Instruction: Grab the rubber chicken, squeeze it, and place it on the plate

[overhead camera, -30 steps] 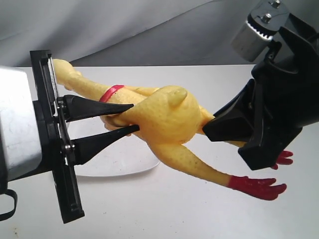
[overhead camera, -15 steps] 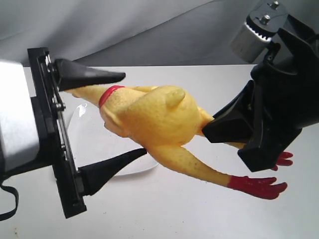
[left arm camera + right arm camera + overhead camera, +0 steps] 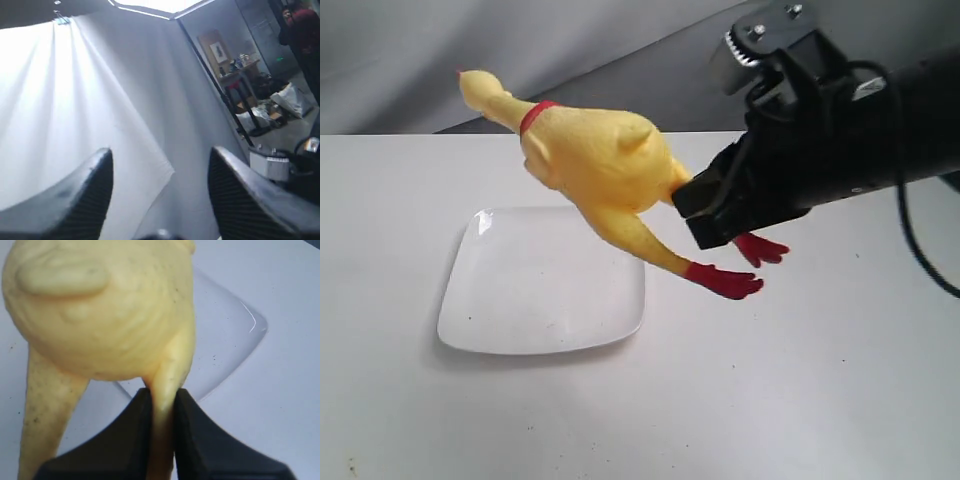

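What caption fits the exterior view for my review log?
Right pincer holds the rubber chicken by one leg, aloft near the plate.

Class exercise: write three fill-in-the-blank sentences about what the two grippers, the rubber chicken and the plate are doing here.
The right gripper is shut on one ___ of the rubber chicken.
The toy is held in the air, not yet resting on the white ___.
The left gripper, holding nothing, is ___.
Missing words: leg; plate; open.

A lab-like room: draped backdrop (image 3: 75, 95), cluttered table (image 3: 239, 76) beyond.
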{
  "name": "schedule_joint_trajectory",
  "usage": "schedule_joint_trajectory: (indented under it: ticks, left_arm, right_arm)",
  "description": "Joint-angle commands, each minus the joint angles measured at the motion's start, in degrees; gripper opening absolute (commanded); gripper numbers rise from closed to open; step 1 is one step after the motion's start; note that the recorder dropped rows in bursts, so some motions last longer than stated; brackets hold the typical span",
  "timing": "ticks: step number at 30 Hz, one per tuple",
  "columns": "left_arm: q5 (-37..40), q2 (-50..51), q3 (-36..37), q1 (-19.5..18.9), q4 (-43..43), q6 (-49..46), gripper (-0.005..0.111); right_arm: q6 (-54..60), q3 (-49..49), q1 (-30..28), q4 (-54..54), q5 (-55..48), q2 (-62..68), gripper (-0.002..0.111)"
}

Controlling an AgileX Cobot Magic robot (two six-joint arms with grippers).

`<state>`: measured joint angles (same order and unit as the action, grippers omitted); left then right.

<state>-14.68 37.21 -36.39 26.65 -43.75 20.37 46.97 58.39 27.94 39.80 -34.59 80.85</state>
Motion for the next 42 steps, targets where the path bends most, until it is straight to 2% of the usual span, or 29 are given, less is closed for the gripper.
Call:
schedule_joint_trajectory:
  ticks: [1,2,4,8,17,19,23,26,30,33,36,37,39,42]
  left_arm:
    - [8.4,-6.1,-0.3,0.3,1.3,0.6,0.037]
    - [9.6,-6.7,-0.3,0.3,1.3,0.6,0.035]
    - [12.9,-7.2,-0.3,0.3,1.3,0.6,0.028]
    - [15.5,-7.1,-0.3,0.3,1.3,0.6,0.028]
    - [16.2,-7.1,-0.3,0.3,1.3,0.6,0.028]
    - [16.3,-7.1,-0.3,0.3,1.3,0.6,0.028]
    - [16.7,-7.1,-0.3,0.3,1.3,0.6,0.028]
    - [17.7,-7.1,-0.3,0.3,1.3,0.6,0.028]
    - [22.5,-7.1,-0.3,0.3,1.3,0.6,0.028]
    - [27.4,-7.1,-0.3,0.3,1.3,0.6,0.026]
    - [32.2,-7.8,-0.3,0.3,1.3,0.6,0.014]
    - [33.8,-8.5,-0.3,0.3,1.7,0.6,0.008]
    - [37.0,-10.7,-0.3,0.3,4.5,0.6,0.000]
    - [42.8,-15.7,-0.3,0.3,9.6,0.6,0.000]
  right_arm:
    - [12.8,0.3,0.2,14.9,10.9,10.1,0.000]
    - [15.7,0.3,0.2,17.9,12.0,12.0,0.000]
    - [28.7,0.3,0.2,28.7,12.3,17.7,0.000]
    - [47.6,0.3,0.2,45.8,6.8,25.5,0.000]
    - [50.7,0.3,0.2,47.4,11.7,32.1,0.002]
    - [50.7,0.3,0.2,47.1,12.6,32.7,0.014]
    - [50.7,0.3,0.2,46.5,13.0,32.4,0.046]
    - [49.7,0.3,0.0,43.1,13.1,30.3,0.055]
    - [40.0,0.3,0.0,33.8,13.9,24.0,0.048]
    - [31.0,0.3,0.0,26.2,14.4,17.3,0.028]
    - [25.6,0.3,0.0,20.8,14.4,9.4,0.004]
    - [24.1,0.3,0.0,19.5,13.9,6.9,0.000]
    - [23.4,0.1,0.1,18.6,12.5,2.5,0.000]
    - [23.4,-1.8,0.1,18.6,13.1,-4.3,0.000]
